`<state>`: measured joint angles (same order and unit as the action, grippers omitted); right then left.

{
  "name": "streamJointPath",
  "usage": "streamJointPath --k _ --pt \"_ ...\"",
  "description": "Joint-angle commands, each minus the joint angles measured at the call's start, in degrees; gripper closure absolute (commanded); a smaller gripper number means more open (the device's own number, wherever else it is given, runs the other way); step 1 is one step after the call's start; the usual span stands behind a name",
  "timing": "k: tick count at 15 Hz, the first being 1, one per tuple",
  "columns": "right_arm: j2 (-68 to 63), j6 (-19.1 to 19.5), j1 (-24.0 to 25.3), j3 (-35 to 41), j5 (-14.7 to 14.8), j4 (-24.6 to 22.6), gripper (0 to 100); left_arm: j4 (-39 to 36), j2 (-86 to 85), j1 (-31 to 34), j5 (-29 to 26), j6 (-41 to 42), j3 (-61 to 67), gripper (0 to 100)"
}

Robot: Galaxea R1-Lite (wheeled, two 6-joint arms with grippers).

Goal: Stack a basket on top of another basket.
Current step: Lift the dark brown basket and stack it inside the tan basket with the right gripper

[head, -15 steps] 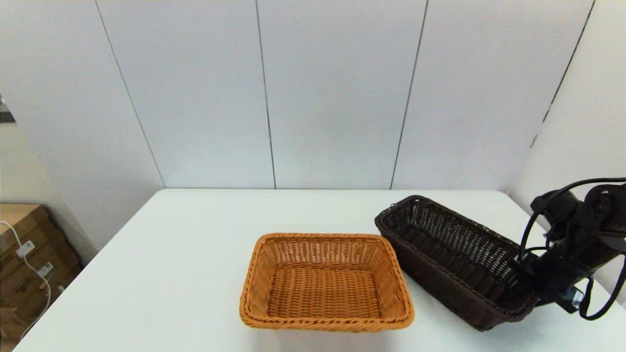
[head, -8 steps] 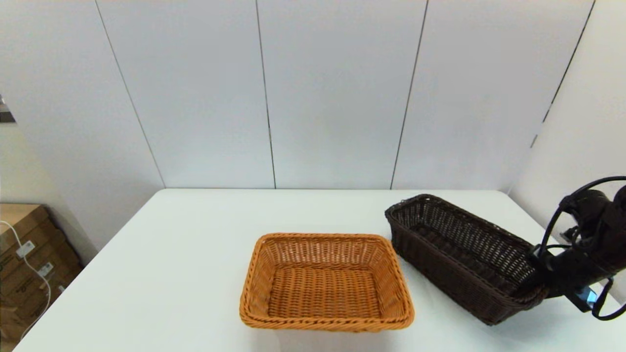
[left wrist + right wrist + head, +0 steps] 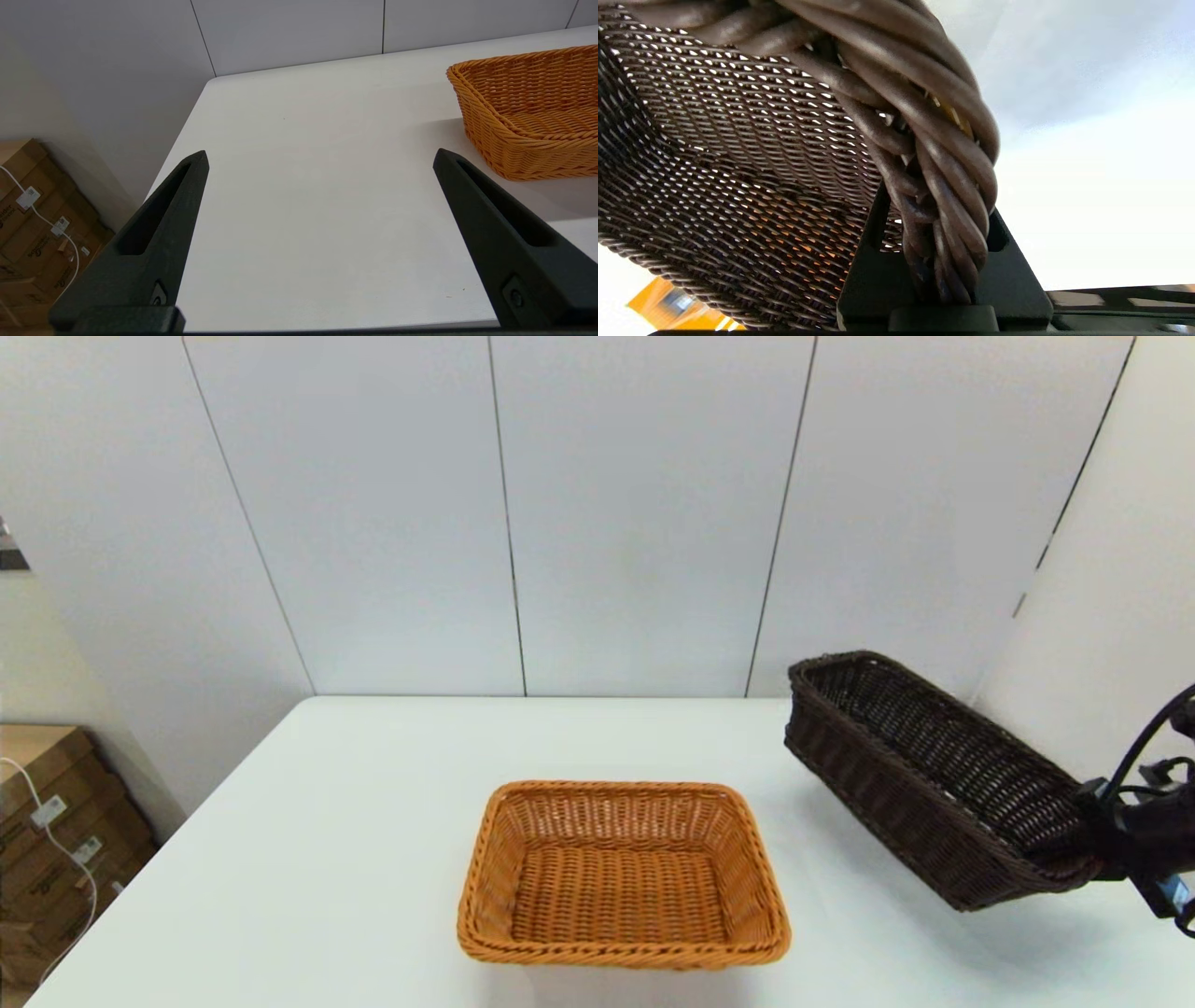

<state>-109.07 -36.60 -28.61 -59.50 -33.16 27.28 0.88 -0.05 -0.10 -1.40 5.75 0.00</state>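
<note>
While we are holding the load off the worktop, this is how things are standing:

Right gripper (image 3: 1102, 861): we are pinching the braided rim at the near short end of the dark basket (image 3: 924, 784); the right wrist view is showing a black finger (image 3: 924, 275) pressing flat against the twisted rim strands, closed onto them.

Dark basket position: it is hanging clear of the worktop (image 3: 373, 821) on our right, tilting so its far end is riding higher than the gripped end, with its shadow lying on the white surface beneath.

Left gripper (image 3: 320, 156): we are keeping its fingers spread wide and touching nothing, hovering above bare worktop near the left edge, with the tan basket (image 3: 528, 112) off to one side.

Tan basket position: it is sitting flat near the middle of the worktop (image 3: 624, 875), well apart from the dark one.

Materials and shapes: both baskets are showing as rectangular wicker with thick braided rims; the dark one's sides are letting light through an open weave, while the tan one is looking tighter and glossy.

Hard to make out: the right arm is running off the head view's edge, so we are seeing little of it; the second right finger is hiding behind the rim. Cardboard boxes (image 3: 47, 840) are sitting beside the worktop, partly cut off.
</note>
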Motion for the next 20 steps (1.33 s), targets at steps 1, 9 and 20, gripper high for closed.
streamJointPath --k 1,9,20 --pt "3.42 1.35 -2.24 0.0 -2.79 1.37 100 0.0 0.05 0.01 0.0 -0.04 0.26 0" --pt "16.17 10.76 0.31 -1.67 -5.07 12.18 100 0.09 0.05 0.01 0.0 -0.13 0.26 0" --pt "17.84 15.59 30.54 -10.72 4.68 23.96 100 0.09 0.05 0.01 0.0 -0.13 0.26 0"
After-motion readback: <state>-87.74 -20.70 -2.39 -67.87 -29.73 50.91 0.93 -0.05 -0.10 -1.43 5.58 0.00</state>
